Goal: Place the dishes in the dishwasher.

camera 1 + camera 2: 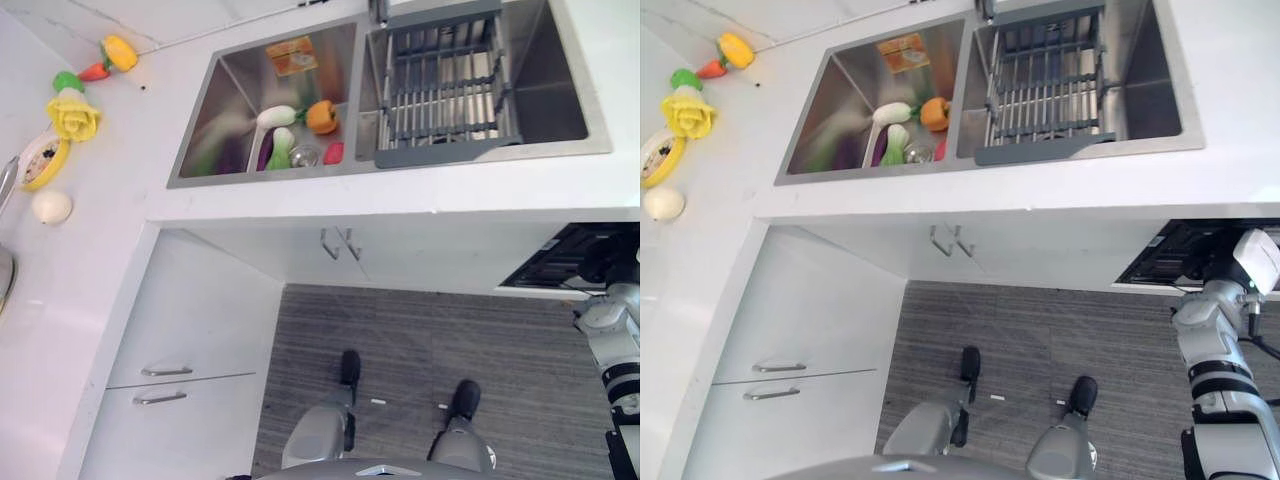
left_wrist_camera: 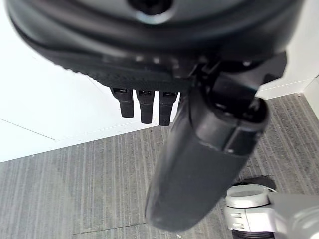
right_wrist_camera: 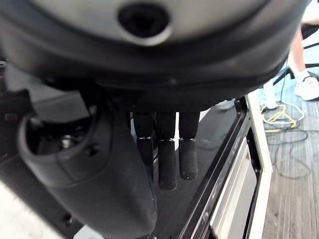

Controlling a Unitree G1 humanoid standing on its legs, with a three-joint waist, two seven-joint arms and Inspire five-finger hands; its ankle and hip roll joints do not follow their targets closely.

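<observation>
The dishwasher (image 1: 565,258) stands open under the counter at the right, its dark inside showing. My right hand (image 3: 167,159) hangs over its dark door (image 3: 222,144) with closed fingers and holds nothing; its arm (image 1: 1208,335) comes in at the lower right. Beside a white cabinet front, my left hand (image 2: 142,105) hangs above the grey floor, fingers relaxed and empty. In the sink's left basin (image 1: 225,100) lie a white dish-like piece (image 1: 272,117) and toy vegetables. A grey dish rack (image 1: 440,85) sits in the right basin.
On the left counter lie a yellow-rimmed plate (image 1: 40,160), a yellow flower (image 1: 73,117), toy vegetables (image 1: 112,55) and a white ball (image 1: 51,207). White cabinets with handles (image 1: 165,385) stand at the left. A person's leg and shoe (image 3: 305,82) show beyond the dishwasher.
</observation>
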